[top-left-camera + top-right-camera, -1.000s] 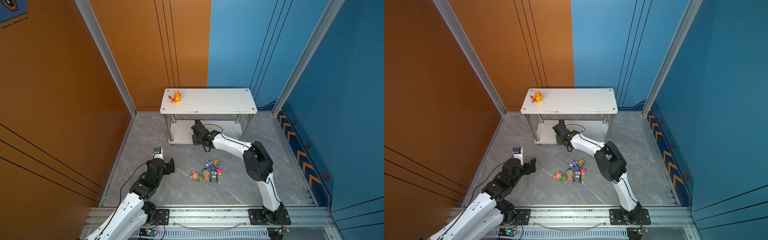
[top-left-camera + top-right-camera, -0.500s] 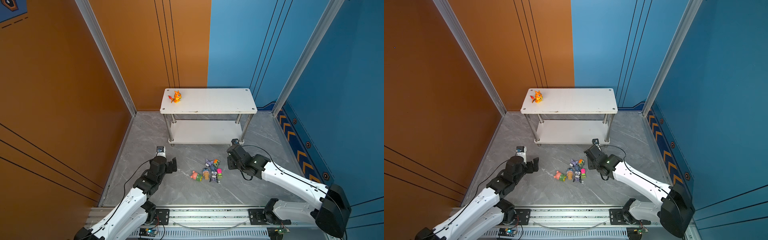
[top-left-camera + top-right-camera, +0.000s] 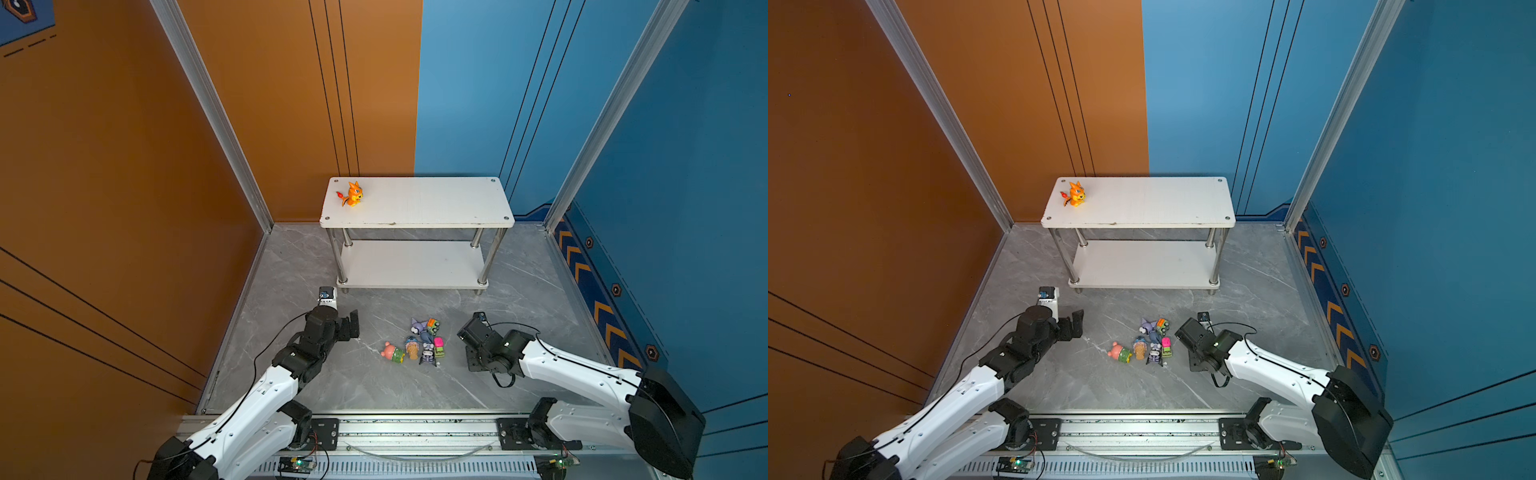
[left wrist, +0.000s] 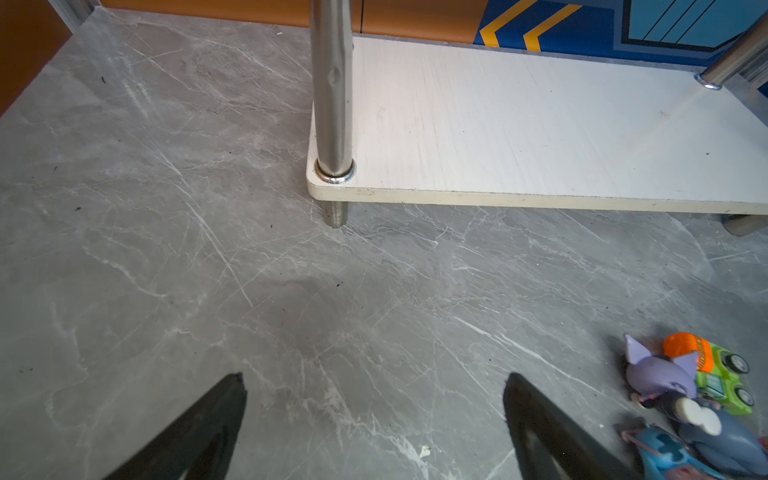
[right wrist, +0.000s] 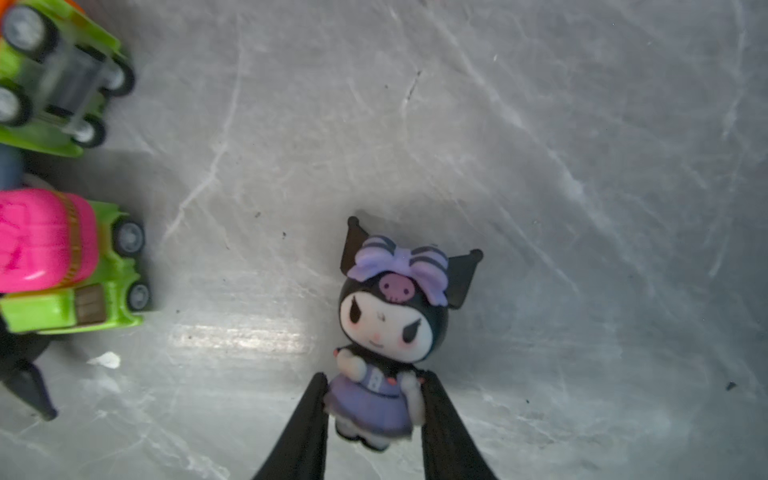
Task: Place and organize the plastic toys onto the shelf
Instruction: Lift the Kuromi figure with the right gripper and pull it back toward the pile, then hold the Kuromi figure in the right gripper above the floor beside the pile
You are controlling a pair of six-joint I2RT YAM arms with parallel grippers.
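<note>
- On the left, over bare floor (image 4: 166, 249), my left gripper (image 4: 374, 386) gapes wide, holding nothing.
- The orange dragon (image 3: 352, 194) stands at the left end of the shelf (image 3: 415, 203), on its top board.
- Mid-floor, the toys (image 3: 419, 345) lie clustered.
- My right gripper (image 5: 372, 384) pinches a black-purple imp (image 5: 390, 316).

The dragon (image 3: 352, 194) stood at the left end of the shelf (image 3: 415, 203), on its top board, in the upper middle of both top views. Below, at lower centre, the other toys (image 3: 419, 341) lay bunched on the floor (image 3: 374, 386). The left gripper (image 4: 374, 380) was to their left and the right gripper (image 5: 372, 399) to their right, around an imp (image 5: 390, 316).
</note>
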